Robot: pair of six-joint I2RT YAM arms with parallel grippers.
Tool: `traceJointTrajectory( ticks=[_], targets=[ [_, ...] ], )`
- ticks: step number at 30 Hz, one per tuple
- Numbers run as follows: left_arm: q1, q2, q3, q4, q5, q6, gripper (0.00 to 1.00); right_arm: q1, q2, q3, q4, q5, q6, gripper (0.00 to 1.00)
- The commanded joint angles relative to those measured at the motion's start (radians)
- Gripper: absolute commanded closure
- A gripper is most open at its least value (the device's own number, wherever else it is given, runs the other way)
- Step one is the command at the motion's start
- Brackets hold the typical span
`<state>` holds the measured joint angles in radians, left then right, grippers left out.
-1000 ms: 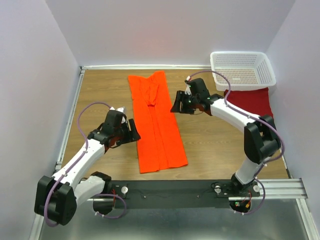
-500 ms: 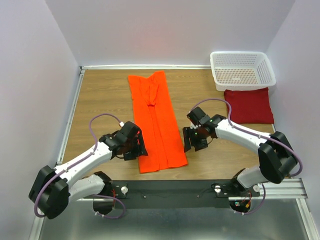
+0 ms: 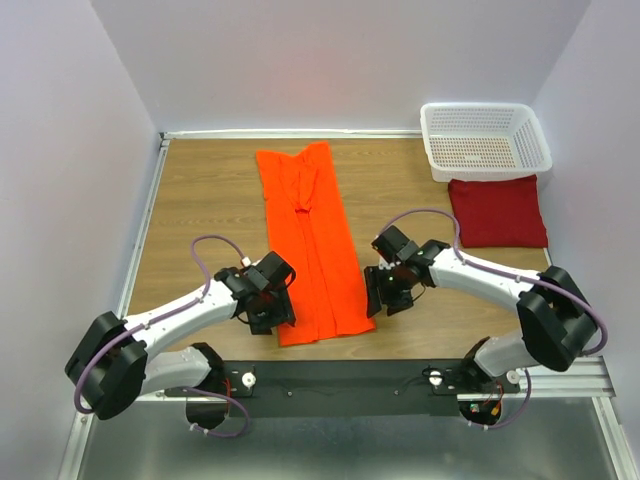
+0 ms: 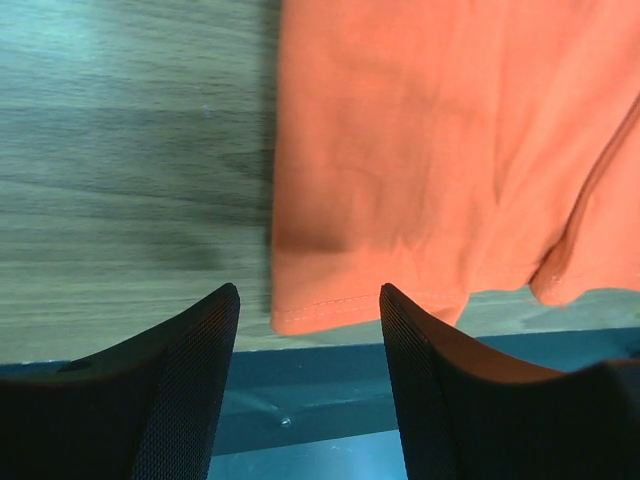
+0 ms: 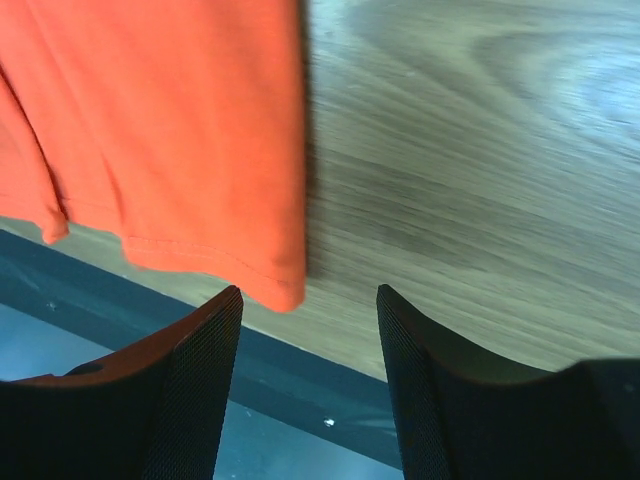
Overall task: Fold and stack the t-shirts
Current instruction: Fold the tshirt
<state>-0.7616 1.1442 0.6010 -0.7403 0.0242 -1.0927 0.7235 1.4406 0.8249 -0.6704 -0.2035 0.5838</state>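
The bright orange t-shirt (image 3: 312, 240) lies as a long narrow strip down the middle of the wooden table. Its near hem shows in both wrist views (image 4: 420, 180) (image 5: 170, 130). My left gripper (image 3: 277, 312) hovers open at the strip's near left corner, nothing between its jaws. On the other side, my right gripper (image 3: 380, 293) is open beside the near right corner. In the left wrist view the hem corner lies just beyond my open left gripper (image 4: 310, 300); the right wrist view shows the same for my right gripper (image 5: 310, 300). The maroon t-shirt (image 3: 497, 211) rests folded at the right.
A white mesh basket (image 3: 485, 139) stands at the back right, just behind the maroon fold. The black rail (image 3: 400, 378) with the arm bases runs along the table's near edge, close behind both grippers. White walls close in the table on three sides.
Both grippers came down toward me along the orange strip's sides, the right one from near the collar, and now sit at its near corners. The shirts have not moved.
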Motion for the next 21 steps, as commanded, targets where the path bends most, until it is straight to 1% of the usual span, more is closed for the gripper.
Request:
traceJointTrajectory(
  ticks=[1,4,6,15,18,19,21],
  targets=[
    [-0.015,0.014,0.025,-0.033,-0.037,-0.039,0.34,0.043,0.046,-0.006,0.049,-0.022,0.027,0.36],
    [-0.025,0.034,0.026,-0.033,-0.033,-0.044,0.34,0.07,0.075,-0.001,0.061,-0.01,0.036,0.37],
    [-0.031,0.048,0.028,-0.031,-0.032,-0.045,0.35,0.086,0.095,0.003,0.066,0.001,0.037,0.41],
    [-0.062,0.084,0.031,-0.034,-0.03,-0.072,0.41,0.129,0.147,0.011,0.068,0.044,0.044,0.49],
    [-0.079,0.098,0.033,-0.033,-0.029,-0.082,0.43,0.131,0.146,0.006,0.061,0.07,0.042,0.58],
    [-0.09,0.106,0.033,-0.031,-0.029,-0.087,0.43,0.131,0.136,0.005,0.058,0.076,0.042,0.67],
    [-0.096,0.115,0.036,-0.033,-0.029,-0.088,0.43,0.131,0.133,0.002,0.055,0.082,0.04,0.75]
  ],
)
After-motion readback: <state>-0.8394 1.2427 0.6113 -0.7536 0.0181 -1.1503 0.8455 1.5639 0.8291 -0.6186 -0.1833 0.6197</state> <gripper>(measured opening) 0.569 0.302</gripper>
